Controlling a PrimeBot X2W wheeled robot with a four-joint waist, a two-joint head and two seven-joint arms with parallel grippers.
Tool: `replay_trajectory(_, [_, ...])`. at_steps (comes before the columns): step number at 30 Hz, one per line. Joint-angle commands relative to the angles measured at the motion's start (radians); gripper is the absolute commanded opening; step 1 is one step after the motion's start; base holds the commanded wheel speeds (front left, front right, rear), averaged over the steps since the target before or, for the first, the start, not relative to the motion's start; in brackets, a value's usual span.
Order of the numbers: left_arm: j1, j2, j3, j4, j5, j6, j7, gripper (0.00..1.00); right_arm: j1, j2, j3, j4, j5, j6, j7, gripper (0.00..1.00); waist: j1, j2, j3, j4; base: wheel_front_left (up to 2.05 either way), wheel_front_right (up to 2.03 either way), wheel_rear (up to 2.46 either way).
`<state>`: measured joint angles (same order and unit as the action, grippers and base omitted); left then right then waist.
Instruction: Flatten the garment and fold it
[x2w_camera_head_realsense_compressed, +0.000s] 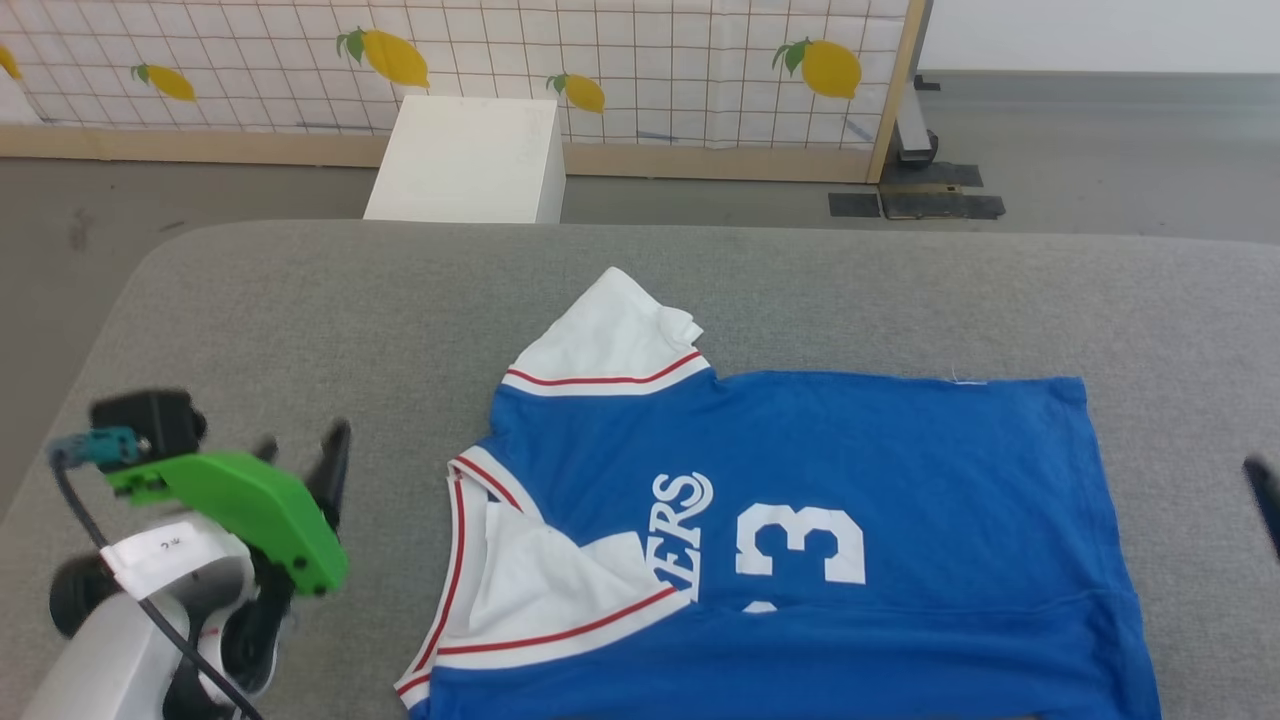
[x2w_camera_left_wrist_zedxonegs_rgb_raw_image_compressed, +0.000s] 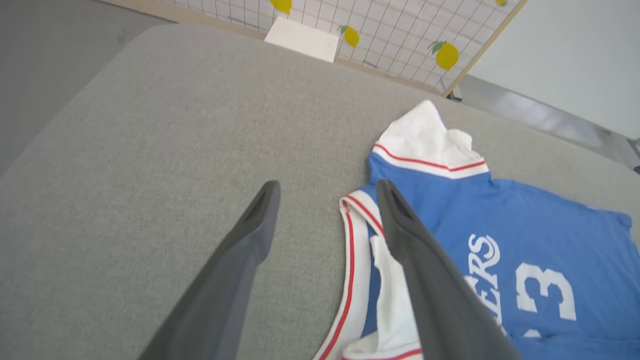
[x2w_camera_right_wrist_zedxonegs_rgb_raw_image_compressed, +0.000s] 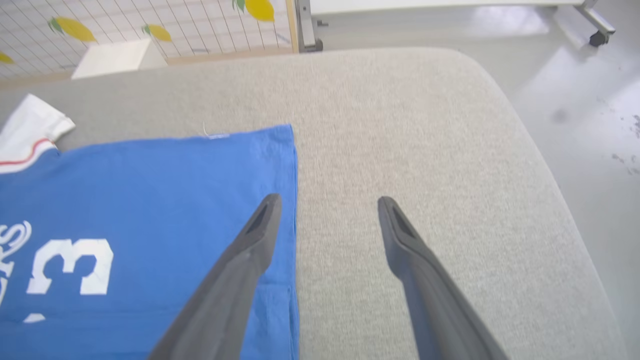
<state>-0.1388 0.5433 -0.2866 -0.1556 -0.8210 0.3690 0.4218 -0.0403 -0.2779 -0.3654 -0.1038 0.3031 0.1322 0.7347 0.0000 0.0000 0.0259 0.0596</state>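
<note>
The garment (x2w_camera_head_realsense_compressed: 800, 480) lies on the grey table (x2w_camera_head_realsense_compressed: 300, 300), its blue body spread to the right with "ERS" and a 3 showing. One white sleeve points away from me and the other is folded in over the chest near the front edge. My left gripper (x2w_camera_head_realsense_compressed: 303, 445) hovers open just left of the red-striped collar. In the left wrist view its right finger (x2w_camera_left_wrist_zedxonegs_rgb_raw_image_compressed: 425, 260) hangs over the collar of the garment (x2w_camera_left_wrist_zedxonegs_rgb_raw_image_compressed: 525, 220). My right gripper (x2w_camera_right_wrist_zedxonegs_rgb_raw_image_compressed: 328, 200) is open over the garment's (x2w_camera_right_wrist_zedxonegs_rgb_raw_image_compressed: 150, 200) hem edge, with nothing between its jaws. One of its fingers (x2w_camera_head_realsense_compressed: 1263, 500) shows at the right border.
A white box (x2w_camera_head_realsense_compressed: 470, 160) stands on the floor beyond the table, in front of a lemon-patterned screen (x2w_camera_head_realsense_compressed: 650, 60). The table's rounded left corner (x2w_camera_head_realsense_compressed: 170, 250) is near my left arm. Bare cloth surrounds the garment on the left, far side and right.
</note>
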Motion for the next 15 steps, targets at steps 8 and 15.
replay_trajectory(8, [-0.129,-0.110,-0.001,0.096,0.122,-0.114,-0.374,1.00,-0.114,0.032,0.005,-0.008,0.009,-0.002,-0.267,1.00,0.0000,0.0000,0.049,-0.005,0.00,0.00,0.00])
replay_trajectory(15, [-0.208,-0.181,-0.037,0.247,0.186,-0.203,-0.605,1.00,-0.118,0.005,0.041,0.039,0.016,-0.002,-0.409,1.00,0.0000,0.0000,0.115,-0.002,0.00,0.00,0.00])
